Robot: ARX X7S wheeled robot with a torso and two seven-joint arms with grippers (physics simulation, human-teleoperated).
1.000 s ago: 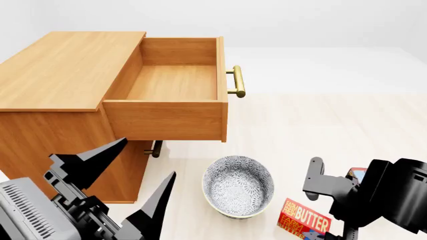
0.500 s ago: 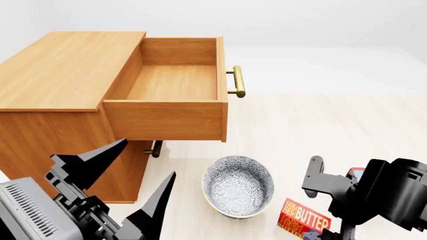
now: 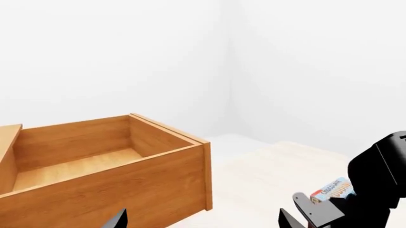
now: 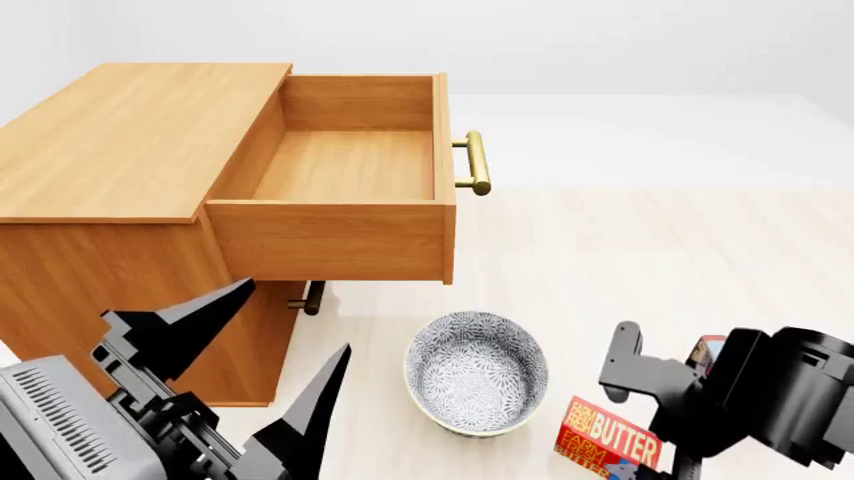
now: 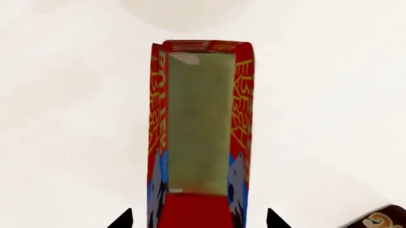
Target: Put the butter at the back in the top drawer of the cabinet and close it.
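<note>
Red/yellow butter (image 4: 610, 439), grey-patterned bowl (image 4: 477, 372)

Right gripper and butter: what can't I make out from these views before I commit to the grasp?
- Butter: the head view's bottom edge and the right gripper cut off its near end.
- Right wrist view: only the finger tips show, so contact with the butter is unclear.
- Pudding box: mostly hidden behind the right arm.
- Lower drawers: covered by the open top drawer in head view.

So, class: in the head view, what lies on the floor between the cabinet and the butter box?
The patterned bowl sits between the cabinet and the butter; the head view shows it, under the open top drawer's front corner.
</note>
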